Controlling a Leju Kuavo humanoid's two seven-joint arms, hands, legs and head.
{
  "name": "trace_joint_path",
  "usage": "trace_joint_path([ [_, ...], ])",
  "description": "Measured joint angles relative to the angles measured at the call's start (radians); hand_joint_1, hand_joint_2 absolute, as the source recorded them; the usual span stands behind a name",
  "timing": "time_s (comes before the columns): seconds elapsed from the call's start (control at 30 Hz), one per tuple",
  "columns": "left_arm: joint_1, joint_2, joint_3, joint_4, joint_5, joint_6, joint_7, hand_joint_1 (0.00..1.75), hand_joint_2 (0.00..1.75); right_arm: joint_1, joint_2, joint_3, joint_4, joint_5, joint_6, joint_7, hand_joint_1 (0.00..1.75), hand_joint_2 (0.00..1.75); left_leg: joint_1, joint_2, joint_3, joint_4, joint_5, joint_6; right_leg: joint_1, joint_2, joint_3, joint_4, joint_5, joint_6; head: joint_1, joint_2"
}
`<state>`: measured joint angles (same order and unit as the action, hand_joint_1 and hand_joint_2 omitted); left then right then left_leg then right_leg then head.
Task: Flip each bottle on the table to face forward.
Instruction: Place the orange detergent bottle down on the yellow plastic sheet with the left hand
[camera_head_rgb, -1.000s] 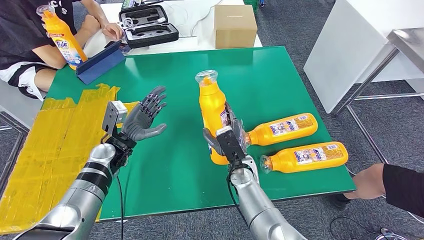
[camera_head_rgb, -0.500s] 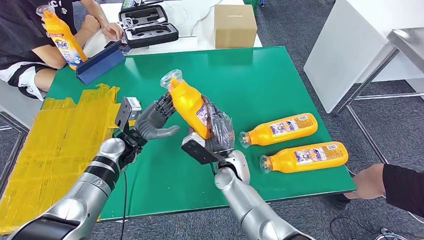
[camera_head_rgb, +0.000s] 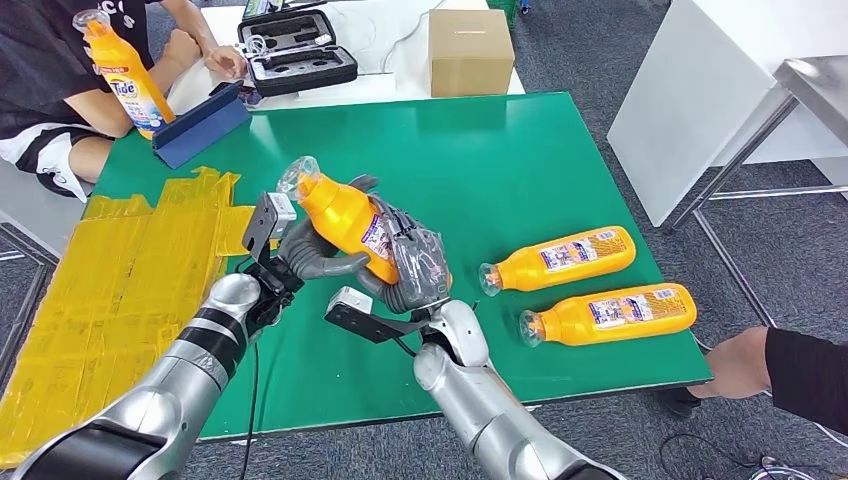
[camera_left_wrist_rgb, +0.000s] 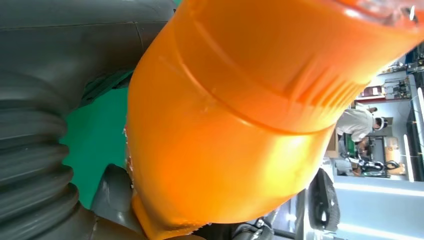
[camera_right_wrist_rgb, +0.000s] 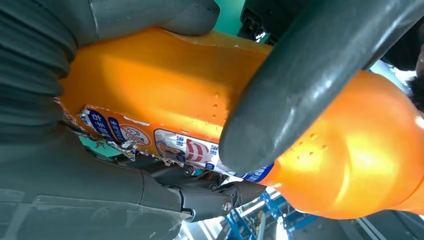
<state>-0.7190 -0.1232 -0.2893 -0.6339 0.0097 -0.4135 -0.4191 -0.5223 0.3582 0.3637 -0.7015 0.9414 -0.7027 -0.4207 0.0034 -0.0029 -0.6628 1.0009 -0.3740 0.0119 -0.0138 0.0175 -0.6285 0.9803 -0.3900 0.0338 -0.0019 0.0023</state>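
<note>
Head view has the orange bottle (camera_head_rgb: 345, 220) lifted off the green tabletop (camera_head_rgb: 520, 160), tilted with its clear cap toward my left and its base low on my right. My right hand (camera_head_rgb: 410, 262) wraps the lower body, dark fingers (camera_head_rgb: 418, 250) folded over the label, gripping it. My left hand (camera_head_rgb: 305, 250) is open beneath the upper half, thumb lying across the front just below the shoulder, but only my right hand holds it. Right wrist view adds what the head view lacks: the torn blue-and-white label (camera_right_wrist_rgb: 150, 142) pressed against my palm, and a thick grey finger (camera_right_wrist_rgb: 300, 85) laid over the orange side. Left wrist view gives the ridged shoulder of the bottle (camera_left_wrist_rgb: 240, 120) in front of my grey palm, with a gap between. Two more bottles (camera_head_rgb: 560, 258) (camera_head_rgb: 612, 312) lie on their sides on the tabletop to my right, well apart from my fingers.
</note>
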Motion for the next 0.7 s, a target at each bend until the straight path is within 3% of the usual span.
trace_joint_path([
  [0.43, 0.000, 0.000, -0.003, 0.017, 0.029, -0.012, -0.003, 0.00, 1.75, -0.007, 0.000, 0.035, 0.012, 0.027, -0.001, 0.028, 1.75, 1.75, 0.000, 0.000, 0.000, 0.000, 0.000, 0.000, 0.000, 0.000, 0.000, 0.000, 0.000, 0.000, 0.000, 0.000],
  [0.47, 0.000, 0.000, -0.003, 0.018, 0.039, -0.016, -0.004, 0.08, 1.75, -0.008, 0.000, 0.039, 0.013, 0.044, -0.001, 0.040, 1.75, 1.75, 0.000, 0.000, 0.000, 0.000, 0.000, 0.000, 0.000, 0.000, 0.000, 0.000, 0.000, 0.000, 0.000, 0.000],
  [0.57, 0.001, 0.000, -0.001, 0.023, 0.084, -0.026, -0.006, 1.39, 1.75, -0.007, 0.000, 0.056, 0.013, 0.099, -0.001, 0.080, 1.75, 1.75, 0.000, 0.000, 0.000, 0.000, 0.000, 0.000, 0.000, 0.000, 0.000, 0.000, 0.000, 0.000, 0.000, 0.000],
  [0.6, 0.001, 0.000, 0.001, 0.024, 0.099, -0.027, -0.007, 1.75, 1.75, -0.007, 0.000, 0.062, 0.013, 0.110, -0.001, 0.090, 1.75, 1.75, 0.000, 0.000, 0.000, 0.000, 0.000, 0.000, 0.000, 0.000, 0.000, 0.000, 0.000, 0.000, 0.000, 0.000],
  [0.7, 0.007, 0.000, 0.005, 0.026, 0.139, -0.030, -0.008, 1.75, 1.75, -0.007, 0.000, 0.076, 0.013, 0.129, -0.001, 0.108, 1.75, 1.75, 0.000, 0.000, 0.000, 0.000, 0.000, 0.000, 0.000, 0.000, 0.000, 0.000, 0.000, 0.000, 0.000, 0.000],
])
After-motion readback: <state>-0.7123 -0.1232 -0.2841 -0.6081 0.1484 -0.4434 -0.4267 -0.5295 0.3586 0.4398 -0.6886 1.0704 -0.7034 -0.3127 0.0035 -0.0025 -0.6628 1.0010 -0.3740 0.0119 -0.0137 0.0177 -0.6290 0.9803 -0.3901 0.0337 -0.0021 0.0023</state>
